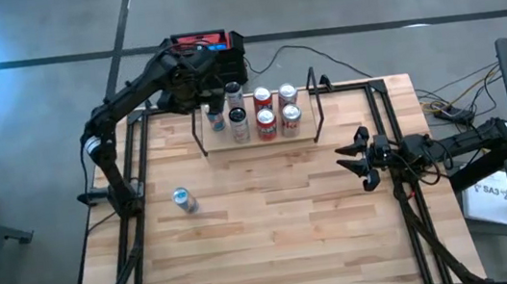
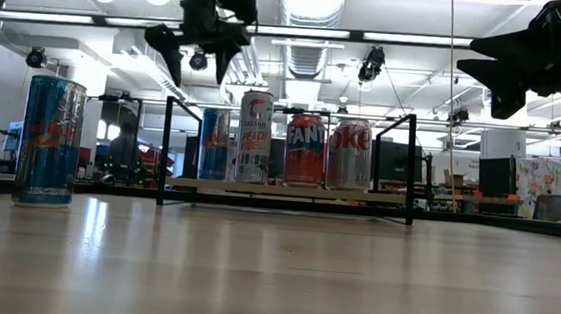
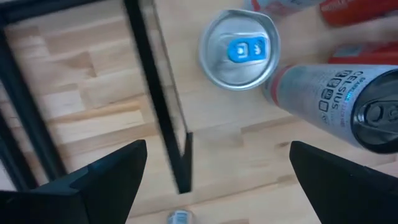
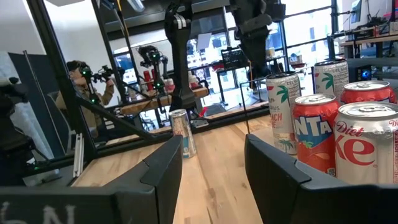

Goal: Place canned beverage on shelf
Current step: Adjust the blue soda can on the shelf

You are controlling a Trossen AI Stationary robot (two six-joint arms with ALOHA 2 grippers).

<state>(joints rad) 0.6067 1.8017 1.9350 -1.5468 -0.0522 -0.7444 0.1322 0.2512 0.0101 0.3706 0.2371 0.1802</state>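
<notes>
The shelf (image 1: 256, 144) is a light-wood plank with black rod uprights at the table's far middle. Several cans stand upright on it, including a blue can (image 3: 239, 50) at its left end and a tall Celsius can (image 3: 339, 102). Another blue can (image 1: 183, 201) stands upright on the table at the left; it also shows in the low view (image 2: 49, 141). My left gripper (image 3: 217, 155) is open and empty, pointing down above the shelf's left end (image 2: 200, 55), over the blue can there. My right gripper (image 1: 351, 159) is open and empty, raised to the right of the shelf.
A black-and-red box (image 1: 208, 49) sits beyond the table's far edge under the left arm. The shelf's black left upright (image 3: 165, 106) stands close below my left gripper. Cables lie off the table's right side (image 1: 443, 109). Bare wood stretches across the table's near half (image 1: 286, 245).
</notes>
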